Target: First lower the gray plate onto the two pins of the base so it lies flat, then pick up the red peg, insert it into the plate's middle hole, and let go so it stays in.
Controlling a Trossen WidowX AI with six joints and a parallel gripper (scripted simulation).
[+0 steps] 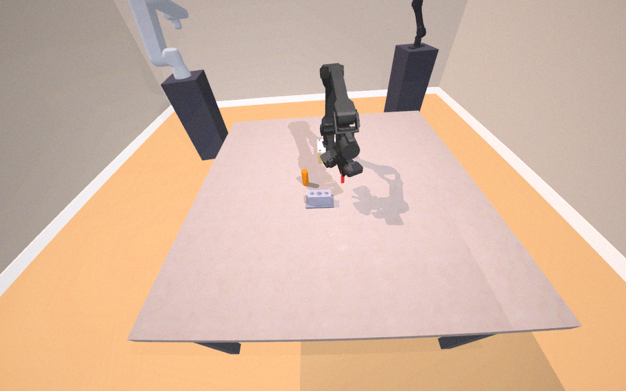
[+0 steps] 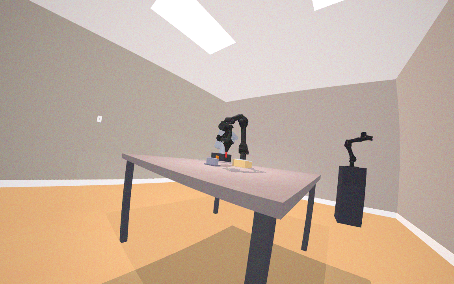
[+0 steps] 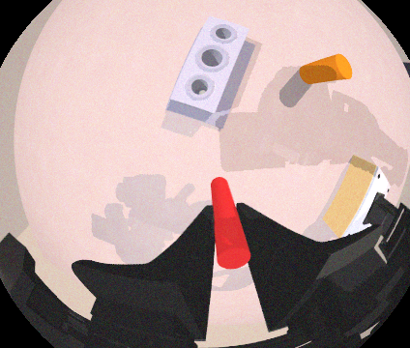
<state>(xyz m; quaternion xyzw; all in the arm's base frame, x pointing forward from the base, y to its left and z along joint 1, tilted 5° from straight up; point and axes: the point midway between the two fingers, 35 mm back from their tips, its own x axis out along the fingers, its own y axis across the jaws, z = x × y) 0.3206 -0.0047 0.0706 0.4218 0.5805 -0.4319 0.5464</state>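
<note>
My gripper (image 1: 342, 171) (image 2: 226, 150) (image 3: 224, 211) is shut on the red peg (image 1: 342, 179) (image 2: 226, 155) (image 3: 230, 232). The peg hangs below the fingertips, above the table. The gray plate (image 1: 319, 200) (image 2: 212, 160) (image 3: 222, 77) is a block with three holes in a row, the middle one the largest. It sits over the base (image 2: 217, 165), whose thin flange shows around its foot, and looks level. A pale pin shows inside one end hole in the wrist view. The middle hole is empty. The peg is off to one side of the plate, not over it.
An upright orange cylinder (image 1: 305, 177) (image 2: 216, 156) (image 3: 320, 72) stands near the plate. The yellow block with a white top (image 1: 320, 145) (image 2: 242, 163) (image 3: 351, 195) under my arm is behind the gripper. Two other arms stand on dark pedestals (image 1: 196, 116) (image 1: 410, 77) beyond the table.
</note>
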